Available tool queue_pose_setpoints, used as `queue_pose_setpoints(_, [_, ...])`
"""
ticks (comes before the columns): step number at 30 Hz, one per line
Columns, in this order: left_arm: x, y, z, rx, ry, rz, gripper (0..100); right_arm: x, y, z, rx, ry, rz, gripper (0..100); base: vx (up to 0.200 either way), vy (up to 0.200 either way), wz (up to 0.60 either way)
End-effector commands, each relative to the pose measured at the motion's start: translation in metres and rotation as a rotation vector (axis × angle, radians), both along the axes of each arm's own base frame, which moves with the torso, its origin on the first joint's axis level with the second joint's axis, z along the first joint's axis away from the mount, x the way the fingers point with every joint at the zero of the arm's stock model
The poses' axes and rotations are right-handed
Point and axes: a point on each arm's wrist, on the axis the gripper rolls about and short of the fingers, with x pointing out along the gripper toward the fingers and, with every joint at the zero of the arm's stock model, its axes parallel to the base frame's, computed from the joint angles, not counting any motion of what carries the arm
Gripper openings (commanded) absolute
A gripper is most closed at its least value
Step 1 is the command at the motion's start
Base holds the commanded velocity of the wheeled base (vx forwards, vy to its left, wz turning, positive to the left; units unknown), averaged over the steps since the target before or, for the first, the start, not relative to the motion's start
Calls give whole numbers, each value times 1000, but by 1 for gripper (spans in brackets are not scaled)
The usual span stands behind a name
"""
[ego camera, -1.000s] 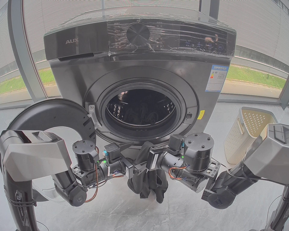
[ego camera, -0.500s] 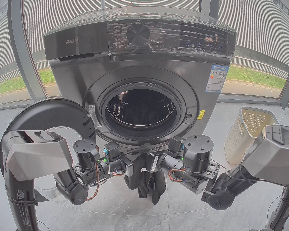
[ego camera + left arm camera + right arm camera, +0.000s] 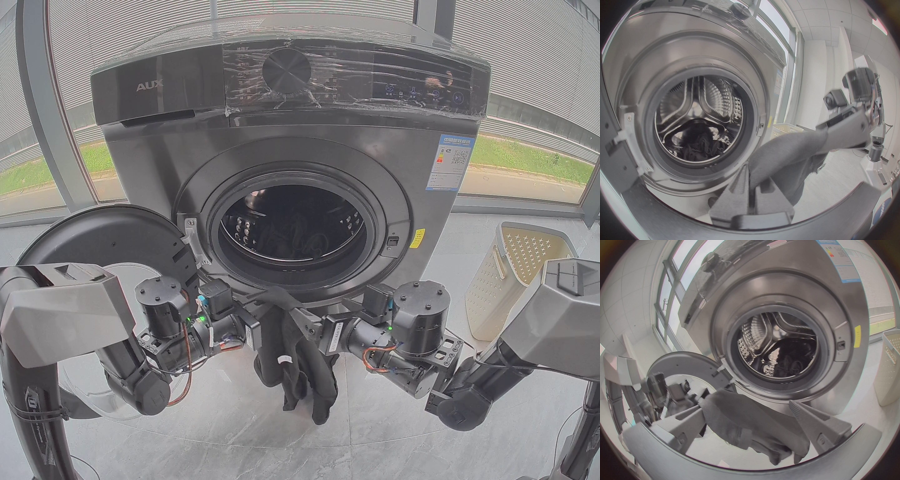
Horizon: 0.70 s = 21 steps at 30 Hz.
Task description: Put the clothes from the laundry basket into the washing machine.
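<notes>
A dark grey crumpled garment (image 3: 294, 362) hangs just below the round drum mouth (image 3: 290, 231) of the grey front-loading washing machine (image 3: 156, 162). The left gripper (image 3: 752, 184) pinches it and the right gripper (image 3: 747, 406) stands wide around it. It should probably be raised clear of the mouth's lower rim before release. The inside of the cream perforated laundry basket (image 3: 519, 275) is mostly hidden.

Bright glass-walled test room: film-wrapped washing machine (image 3: 156, 156), tiled floor (image 3: 250, 431), tall windows (image 3: 531, 56).

Left gripper (image 3: 259, 315) shifts toward frame left, carrying black garment (image 3: 294, 369) along; right gripper (image 3: 306, 323) edges right.
</notes>
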Motion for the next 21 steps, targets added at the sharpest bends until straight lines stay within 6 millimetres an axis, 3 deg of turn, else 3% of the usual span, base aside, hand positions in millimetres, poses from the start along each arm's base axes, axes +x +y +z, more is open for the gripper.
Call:
queue_pose_setpoints(1, [7,13,22,-33,-70,44,0,4,-20,-13,-64,31,-43,100,0,0,0])
queue_pose_setpoints(7, [14,17,30,-49,-103,96,0,1,-39,-34,-171,76,-56,100,0,0,0])
queue_pose_setpoints(14, [16,13,38,-67,-133,118,0,-1,-36,-58,-223,128,5,100,0,0,0])
queue_pose_setpoints(21, [19,8,44,-97,-147,137,0,7,-24,-79,-197,66,101,100,0,0,0])
